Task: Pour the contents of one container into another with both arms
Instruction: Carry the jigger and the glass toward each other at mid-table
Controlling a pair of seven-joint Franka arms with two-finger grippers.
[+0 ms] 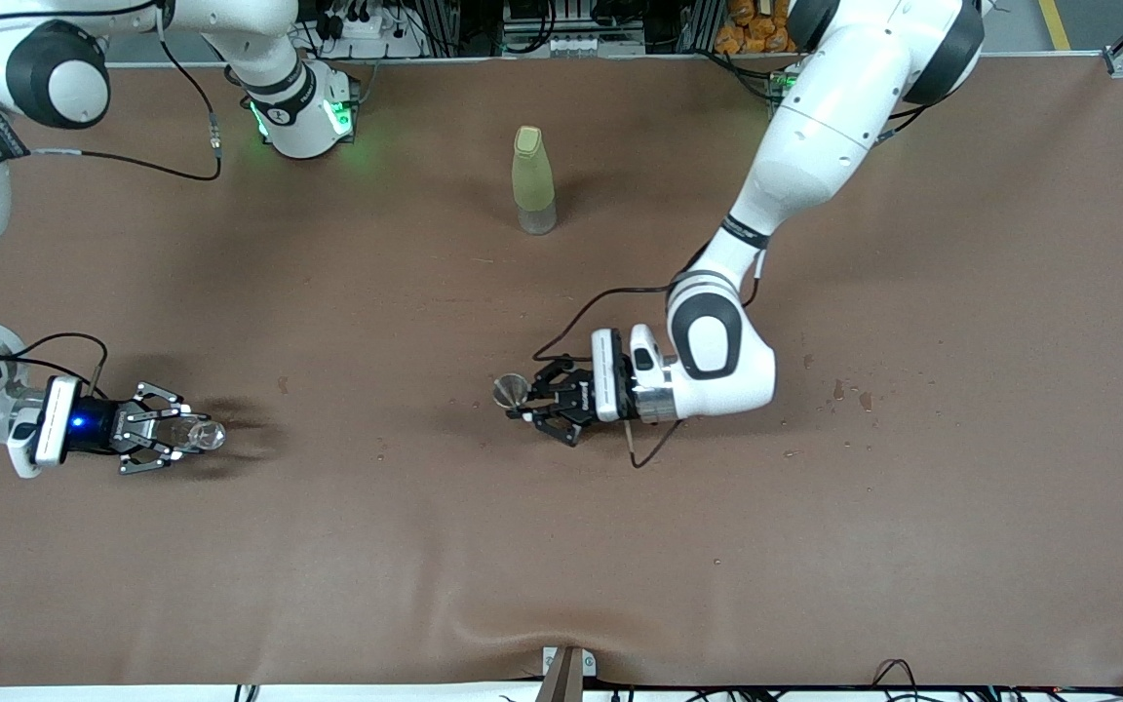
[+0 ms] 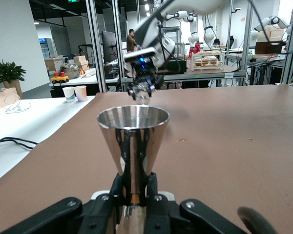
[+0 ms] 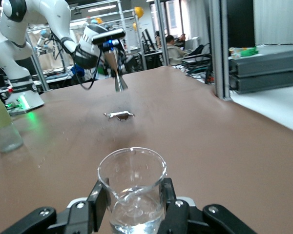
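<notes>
L arm comes from its base w/ elbow bent, forearm dropping to a horizontal wrist above mid-table; left gripper [image 1: 520,398] points toward the R arm's end, fingers [image 2: 118,187] clamped on the metal cone cup [image 2: 132,139], held upright. R arm reaches low along its own end; right gripper [image 1: 181,435] horizontal, pads [image 3: 98,202] closed on the clear cup [image 3: 132,187].
</notes>
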